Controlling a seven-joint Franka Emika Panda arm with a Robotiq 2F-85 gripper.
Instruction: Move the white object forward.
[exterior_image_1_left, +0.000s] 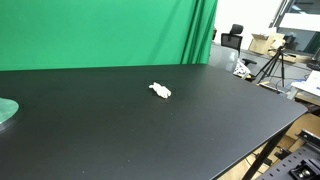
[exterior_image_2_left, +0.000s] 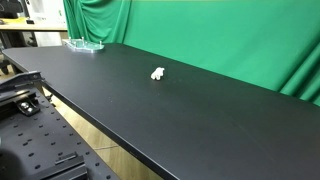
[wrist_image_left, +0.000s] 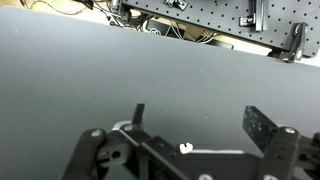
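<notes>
The white object (exterior_image_1_left: 160, 91) is seen lying on the black bench (exterior_image_1_left: 120, 135), clear of every edge (somewhat nearer the edge by the green curtain (exterior_image_1_left: 100, 30)). In the wrist view the gripper (wrist_image_left: 200, 122) is held with jaws wide apart, seemingly above the object and not touching it.

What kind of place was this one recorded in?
Most likely a lab or workshop: a green cloth backdrop hangs behind the black table, a tripod stands nearby, and a perforated mounting board sits past the table's edge.
</notes>
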